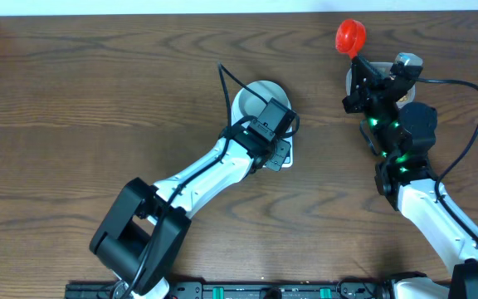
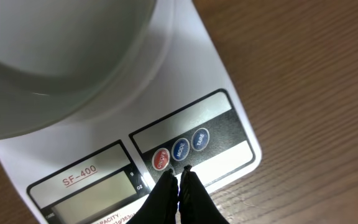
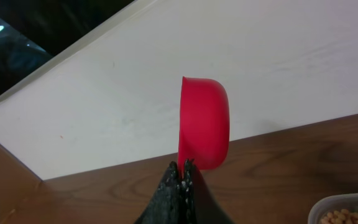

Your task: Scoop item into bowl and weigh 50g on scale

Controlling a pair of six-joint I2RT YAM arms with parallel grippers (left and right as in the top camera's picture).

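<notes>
The white scale (image 2: pixel 229 74) lies at mid-table with the pale bowl (image 2: pixel 55 56) standing on its platform. My left gripper (image 2: pixel 179 173) is shut and empty. Its tips sit at the scale's button row, between the red button (image 2: pixel 161 160) and the middle blue button (image 2: pixel 181 150). The grey display (image 2: pixel 95 194) shows no digits. From overhead, the left gripper (image 1: pixel 277 148) covers the scale's (image 1: pixel 283 159) front, with the bowl (image 1: pixel 256 94) behind it. My right gripper (image 3: pixel 182 167) is shut on the handle of a red scoop (image 3: pixel 204 121), held up in the air. Tan beans (image 3: pixel 347 216) show in the corner.
The clear tub (image 3: pixel 319 208) holding the beans sits under the right arm. In the overhead view it (image 1: pixel 351 76) is mostly hidden by the right gripper (image 1: pixel 360 68). The red scoop (image 1: pixel 351 36) points toward the table's far edge. Black cables run over both arms.
</notes>
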